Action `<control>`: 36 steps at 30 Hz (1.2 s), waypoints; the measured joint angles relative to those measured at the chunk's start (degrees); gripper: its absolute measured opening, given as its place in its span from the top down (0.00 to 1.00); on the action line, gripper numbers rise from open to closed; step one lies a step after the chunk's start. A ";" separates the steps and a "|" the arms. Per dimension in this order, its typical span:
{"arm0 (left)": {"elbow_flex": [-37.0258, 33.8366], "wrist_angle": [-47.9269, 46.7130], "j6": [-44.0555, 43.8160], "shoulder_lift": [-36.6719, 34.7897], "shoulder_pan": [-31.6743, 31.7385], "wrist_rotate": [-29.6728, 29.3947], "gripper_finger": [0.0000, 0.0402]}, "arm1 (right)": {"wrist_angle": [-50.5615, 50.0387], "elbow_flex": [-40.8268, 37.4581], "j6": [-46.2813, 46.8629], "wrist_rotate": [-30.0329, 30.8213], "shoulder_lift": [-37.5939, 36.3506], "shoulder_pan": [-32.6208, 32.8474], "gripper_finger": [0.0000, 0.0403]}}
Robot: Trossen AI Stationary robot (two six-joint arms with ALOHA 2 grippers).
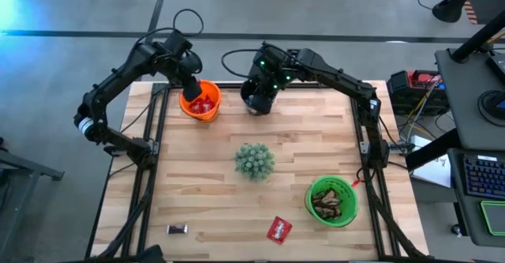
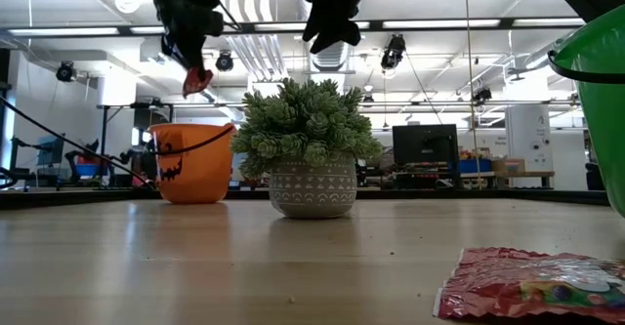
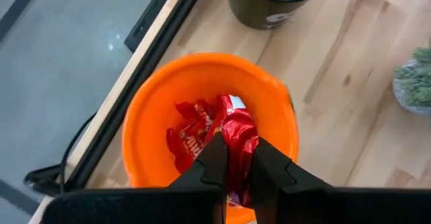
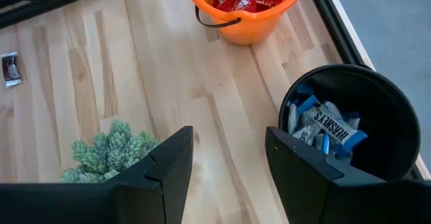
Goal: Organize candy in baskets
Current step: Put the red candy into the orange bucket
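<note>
red candy (image 3: 237, 133) held in left gripper (image 3: 236, 158) above orange basket (image 3: 145, 116); right gripper (image 4: 229, 153) part open.

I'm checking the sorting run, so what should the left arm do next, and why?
Probably open its fingers. The left gripper is shut on a red candy above the orange basket, which already holds red wrappers, so releasing should drop it in with its own kind.

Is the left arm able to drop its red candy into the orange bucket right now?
Probably yes. The left gripper hangs right over the orange bucket with its jaws shut on the red candy, and nothing sits between them; the bucket's top is open.
</note>
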 joint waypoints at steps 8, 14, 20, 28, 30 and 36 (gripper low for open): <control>0.00 -0.75 0.99 -0.34 -0.01 0.26 0.87 | -1.30 0.00 -1.35 0.00 0.00 0.00 0.56; 0.00 -1.60 -0.38 -0.37 -0.01 0.24 0.75 | -3.64 0.00 -1.75 0.01 0.00 0.00 0.56; 0.00 -3.16 -0.35 -0.37 -0.02 0.19 0.63 | -7.24 0.00 -1.80 0.00 0.00 0.12 0.56; 0.00 -3.57 -0.35 -0.37 -0.06 0.30 0.60 | -17.31 0.00 -1.58 -0.02 -0.17 3.22 0.56; 0.00 -3.57 -0.47 -0.37 -0.07 1.30 0.60 | -19.59 0.00 -1.56 -0.02 -0.48 4.83 0.56; 0.00 -3.65 -0.13 -0.53 -0.11 3.55 0.60 | -19.50 0.00 3.07 -0.51 -2.02 11.07 0.56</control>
